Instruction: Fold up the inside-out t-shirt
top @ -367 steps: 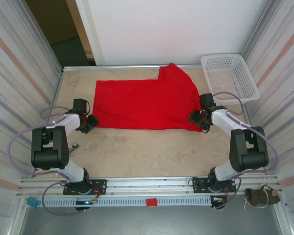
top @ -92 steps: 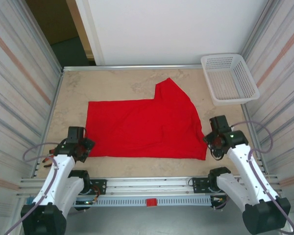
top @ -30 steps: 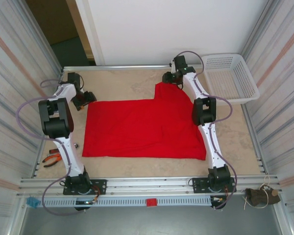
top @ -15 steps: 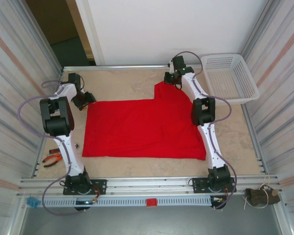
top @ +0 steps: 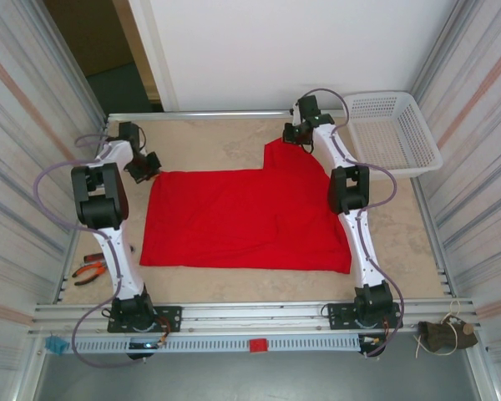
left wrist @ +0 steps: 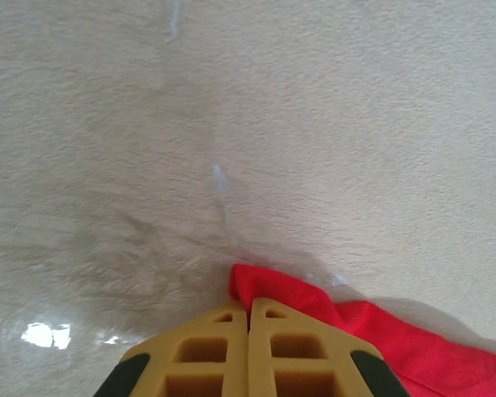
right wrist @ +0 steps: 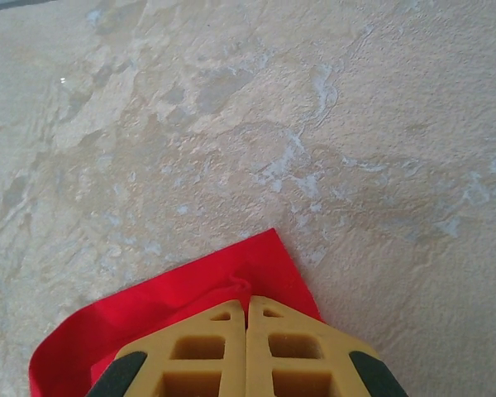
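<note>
**poster:** What's on your table (top: 234, 288) right now, and which way is the shirt lying?

**reply:** Your red t-shirt (top: 250, 217) is spread flat mid-table. Its long axis runs left to right, and one peak pokes toward the far edge on the right side. The white mesh basket (top: 392, 134) sits in the far right corner, apart from the cloth.

**poster:** And the pincers?

**reply:** Your left gripper (left wrist: 249, 306) is squeezed together on the shirt's far-left corner, with red cloth bunched at its tips. Your right gripper (right wrist: 246, 304) is pinching the tip of that peak the same way. The pliers (top: 88, 270) lie by the left rail, well clear of the shirt.
</note>
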You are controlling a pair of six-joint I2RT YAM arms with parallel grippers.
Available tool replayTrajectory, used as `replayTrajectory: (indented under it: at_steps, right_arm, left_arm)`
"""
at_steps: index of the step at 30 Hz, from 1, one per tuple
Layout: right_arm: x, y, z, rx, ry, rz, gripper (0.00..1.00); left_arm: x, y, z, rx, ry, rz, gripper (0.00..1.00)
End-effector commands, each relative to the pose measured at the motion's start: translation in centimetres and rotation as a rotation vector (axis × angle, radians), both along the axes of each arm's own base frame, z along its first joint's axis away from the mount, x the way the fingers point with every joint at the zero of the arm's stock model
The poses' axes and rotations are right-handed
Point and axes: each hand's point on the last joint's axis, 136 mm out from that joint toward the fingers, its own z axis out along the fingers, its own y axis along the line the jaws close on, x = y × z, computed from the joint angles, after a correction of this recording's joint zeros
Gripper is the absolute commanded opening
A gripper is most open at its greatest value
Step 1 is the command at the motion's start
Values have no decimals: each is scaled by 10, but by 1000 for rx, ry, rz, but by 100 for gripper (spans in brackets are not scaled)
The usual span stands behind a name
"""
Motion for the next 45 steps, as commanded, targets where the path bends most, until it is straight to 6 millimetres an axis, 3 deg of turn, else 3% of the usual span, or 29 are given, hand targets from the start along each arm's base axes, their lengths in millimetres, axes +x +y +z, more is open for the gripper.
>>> replayTrajectory:
  at_steps: [1, 5, 6, 9, 17, 21, 27, 36, 45]
  right_arm:
    - [0, 2, 62, 49, -67, -11, 0]
    - [-4, -4, 101, 71, -113, -35, 0]
    - [-6, -4, 112, 77, -125, -38, 0]
    - [-16, -5, 137, 95, -145, -41, 0]
    - [-65, -8, 181, 106, -182, -44, 0]
    - [-97, -14, 193, 87, -195, -56, 0]
    - [-152, -24, 196, 73, -183, -77, 0]
    - [-233, -26, 207, 44, -195, -88, 0]
    - [-302, -25, 205, 34, -190, -106, 0]
  left_arm:
    - [7, -4, 16, -5, -60, -18, 0]
    - [6, -5, 29, -1, -98, -16, 0]
    - [7, -5, 44, 2, -130, -16, 0]
    - [4, -6, 54, 1, -159, -18, 0]
    - [-12, -6, 71, 5, -193, -18, 0]
    - [-25, -3, 80, 6, -212, 11, 0]
    - [-45, 4, 88, 22, -219, 81, 0]
    - [-70, 16, 82, 20, -199, 169, 0]
    - [-91, 16, 75, 4, -178, 202, 0]
